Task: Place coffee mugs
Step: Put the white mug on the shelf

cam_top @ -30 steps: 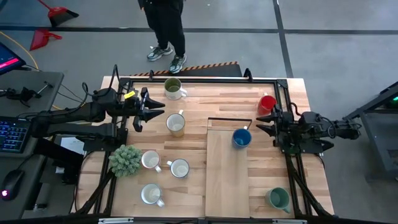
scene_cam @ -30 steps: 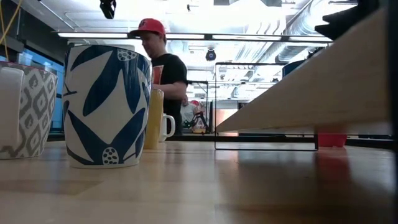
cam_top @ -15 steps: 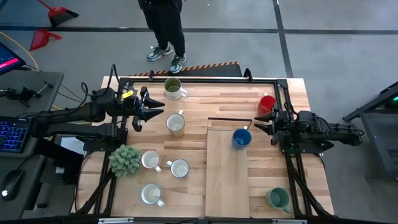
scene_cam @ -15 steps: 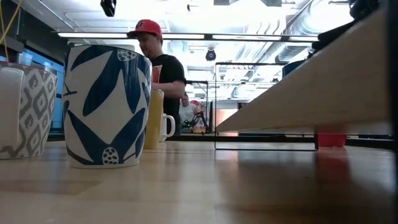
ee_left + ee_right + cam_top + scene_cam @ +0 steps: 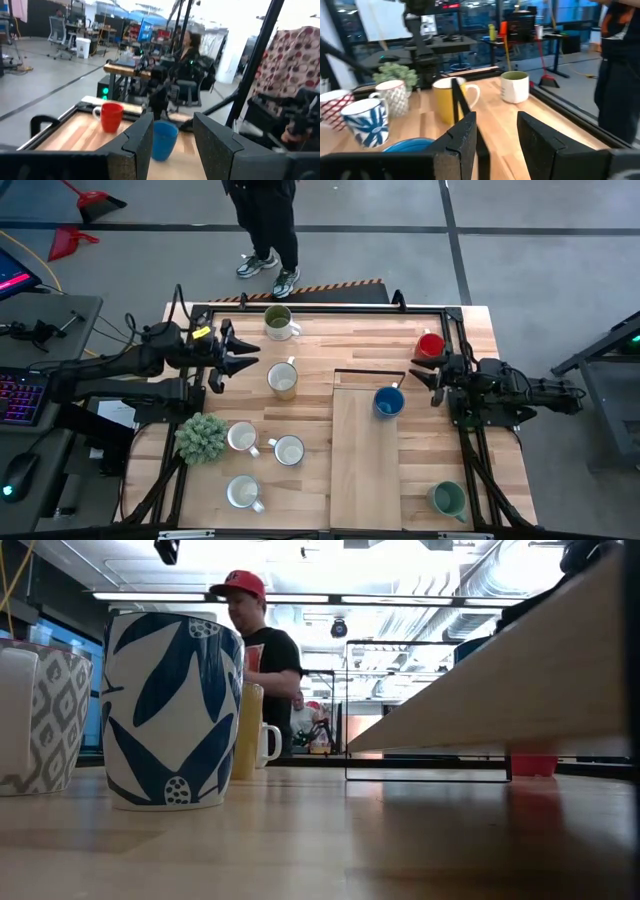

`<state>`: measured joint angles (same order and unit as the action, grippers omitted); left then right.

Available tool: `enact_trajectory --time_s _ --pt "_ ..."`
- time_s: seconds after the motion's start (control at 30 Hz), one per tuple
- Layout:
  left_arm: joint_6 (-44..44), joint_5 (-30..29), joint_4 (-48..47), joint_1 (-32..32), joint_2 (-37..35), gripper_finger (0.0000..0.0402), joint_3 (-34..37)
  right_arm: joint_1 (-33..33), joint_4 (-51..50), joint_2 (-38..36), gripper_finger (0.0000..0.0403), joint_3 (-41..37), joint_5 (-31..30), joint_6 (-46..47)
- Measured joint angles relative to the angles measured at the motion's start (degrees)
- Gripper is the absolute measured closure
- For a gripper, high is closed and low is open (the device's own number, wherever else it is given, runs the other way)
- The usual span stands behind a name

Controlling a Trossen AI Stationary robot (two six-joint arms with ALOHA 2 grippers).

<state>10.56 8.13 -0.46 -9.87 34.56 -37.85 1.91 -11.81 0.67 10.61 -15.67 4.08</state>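
My left gripper (image 5: pixel 243 356) hovers open over the far left of the table, pointing level toward the right. Beside it are a yellow mug (image 5: pixel 283 380) and an olive-rimmed mug (image 5: pixel 278 323). My right gripper (image 5: pixel 428 376) hovers open at the right edge, pointing left. It stands between the red mug (image 5: pixel 431 345) and the blue mug (image 5: pixel 388 401), touching neither. Three white patterned mugs (image 5: pixel 288 450) stand at near left, and a teal mug (image 5: pixel 447 500) at near right. All mugs rest upright on their bases.
A long wooden board (image 5: pixel 365 455) lies raised along the table's middle, with a thin black frame (image 5: pixel 368 372) at its far end. A bushy green plant (image 5: pixel 201 437) stands at the left edge. A person (image 5: pixel 265 225) stands beyond the far edge.
My right gripper has turned a little on the spot and stays open between the red and blue mugs. The mugs have not moved.
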Motion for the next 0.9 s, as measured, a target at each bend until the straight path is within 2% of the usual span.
enact_trajectory --time_s 0.37,0.47,0.73,0.9 --pt "-1.4 -6.1 -10.6 -1.7 -3.8 0.0273 0.0 0.0 0.0 0.0 0.0277 0.0 -1.3 2.0" --pt "-2.0 -8.4 -10.7 -2.7 -3.9 0.0273 0.0 0.0 0.0 0.0 0.0277 0.0 -2.3 1.9" --pt "-0.8 -19.9 -10.5 -3.7 -3.3 0.0273 0.0 0.0 0.0 0.0 0.0277 0.0 -4.1 1.9" --pt "-1.8 -21.2 -10.3 -3.7 -3.0 0.0273 0.0 0.0 0.0 0.0 0.0277 0.0 -3.7 1.9"
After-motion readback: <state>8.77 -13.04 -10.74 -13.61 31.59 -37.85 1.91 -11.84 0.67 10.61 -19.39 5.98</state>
